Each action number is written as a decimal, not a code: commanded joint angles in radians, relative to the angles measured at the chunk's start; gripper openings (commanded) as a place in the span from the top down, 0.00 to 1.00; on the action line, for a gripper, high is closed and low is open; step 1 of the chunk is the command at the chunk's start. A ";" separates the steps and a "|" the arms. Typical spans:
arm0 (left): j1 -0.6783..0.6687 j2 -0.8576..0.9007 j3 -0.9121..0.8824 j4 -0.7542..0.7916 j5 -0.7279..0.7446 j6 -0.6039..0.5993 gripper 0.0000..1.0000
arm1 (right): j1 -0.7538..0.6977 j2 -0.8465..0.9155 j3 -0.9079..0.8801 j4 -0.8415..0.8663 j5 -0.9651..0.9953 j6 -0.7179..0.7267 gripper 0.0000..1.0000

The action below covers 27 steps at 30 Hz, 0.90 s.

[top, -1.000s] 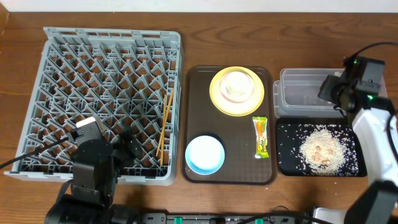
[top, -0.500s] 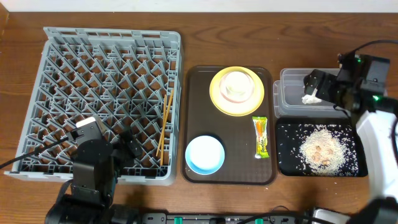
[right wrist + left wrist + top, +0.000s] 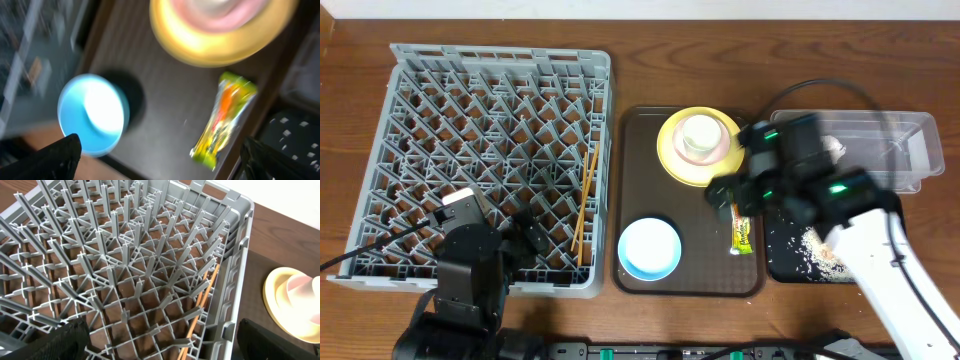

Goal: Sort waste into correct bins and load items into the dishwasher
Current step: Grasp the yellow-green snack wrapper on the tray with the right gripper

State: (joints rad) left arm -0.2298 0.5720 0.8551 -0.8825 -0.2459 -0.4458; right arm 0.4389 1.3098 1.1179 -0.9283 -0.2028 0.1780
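Wooden and brown, the desk (image 3: 720,60) carries the grey dish rack (image 3: 485,165) over its left half. The dark brown serving tray (image 3: 640,190) sits mid-desk, just beside the rack. A clear plastic container (image 3: 910,150) lies askew toward the far right corner with a crumpled white napkin (image 3: 832,147) inside. The black tray (image 3: 785,255) lies at the right front, partly under the right arm. The right gripper (image 3: 732,195) hangs over the serving tray's right side, jaws wide apart and empty. The left gripper (image 3: 165,345) hovers above the rack's near edge, jaws apart. On the serving tray are a yellow plate (image 3: 672,160) toward the far edge, a light blue bowl (image 3: 649,248) near the front, a white cup (image 3: 700,135) on the plate, and a green-and-orange wrapper (image 3: 744,237) at its right edge. Two chopsticks (image 3: 585,200) lie in the rack's right side. Rice scraps (image 3: 812,243) lie in the black tray.
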 commanded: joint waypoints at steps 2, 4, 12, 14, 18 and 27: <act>0.006 -0.002 0.008 0.000 -0.013 -0.001 0.05 | 0.187 0.057 0.011 -0.047 0.249 0.090 0.01; 0.006 -0.003 0.008 0.000 -0.013 -0.001 0.05 | 0.248 0.087 0.008 -0.039 0.249 0.098 0.01; 0.006 -0.003 0.008 0.000 -0.013 -0.001 0.04 | 0.367 0.224 -0.006 -0.033 0.297 0.132 0.20; 0.006 -0.003 0.008 0.000 -0.013 -0.001 0.05 | 0.363 0.256 -0.006 -0.038 0.352 0.223 0.33; 0.006 -0.003 0.008 0.000 -0.013 -0.001 0.05 | 0.346 0.306 -0.006 -0.049 0.449 0.354 0.41; 0.006 -0.002 0.008 0.000 -0.013 -0.001 0.05 | 0.274 0.392 -0.006 -0.071 0.545 0.476 0.41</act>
State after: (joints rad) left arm -0.2298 0.5720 0.8551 -0.8829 -0.2459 -0.4458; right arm 0.7456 1.6733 1.1172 -0.9916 0.2657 0.5682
